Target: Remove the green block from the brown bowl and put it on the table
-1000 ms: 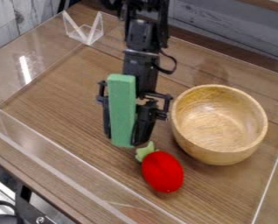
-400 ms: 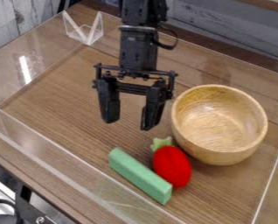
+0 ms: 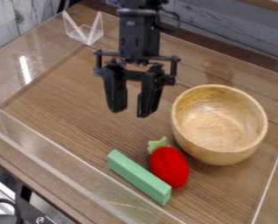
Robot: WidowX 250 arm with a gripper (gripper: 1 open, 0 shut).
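Observation:
The green block (image 3: 139, 177) lies flat on the table (image 3: 59, 105), a mint bar angled toward the front, just left of a red toy. To its right stands the brown bowl (image 3: 219, 123), round, tan and empty inside. My gripper (image 3: 132, 103) hangs above the table to the left of the bowl and well above the block. Its two black fingers (image 3: 114, 93) point down with a clear gap between them and nothing in it, so it is open.
A red strawberry-like toy (image 3: 170, 165) with a small green leafy top rests between the block and the bowl. Low clear acrylic walls (image 3: 59, 182) border the table. A clear folded piece (image 3: 83, 31) stands at the back left.
A second ago the gripper held the green block upright on the table. It opened, the block fell flat beside the red toy, and the gripper rose, fingers now slightly closer together.

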